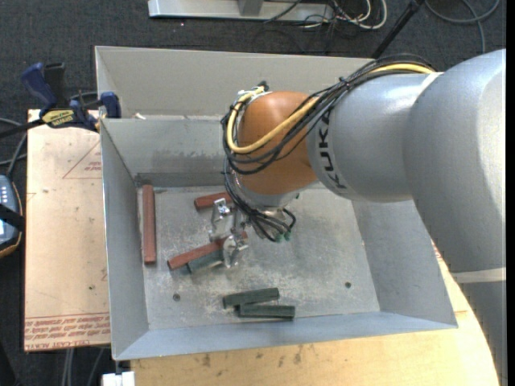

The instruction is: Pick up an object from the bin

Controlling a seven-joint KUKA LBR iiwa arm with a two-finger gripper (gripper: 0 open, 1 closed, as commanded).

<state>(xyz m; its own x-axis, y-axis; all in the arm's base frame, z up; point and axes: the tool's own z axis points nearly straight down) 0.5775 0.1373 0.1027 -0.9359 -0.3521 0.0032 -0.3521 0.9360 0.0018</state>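
End effector [228, 238] sits low mid-bin [121, 240], tip at the right end of a short red-brown bar [190, 258]. The bar's long axis runs about left-right in the camera view, its right end a little higher, and most of its length lies to my left. A dark green piece [206, 264] is tucked against its near side. Can't tell whether the end effector is released or clenched. A small brown block [209, 203] lies just behind me. A long red-brown bar [149, 223] runs along the left wall, and two dark green bars [257, 304] lie close together toward the front. My read: shift left along the short bar and close across its short side.
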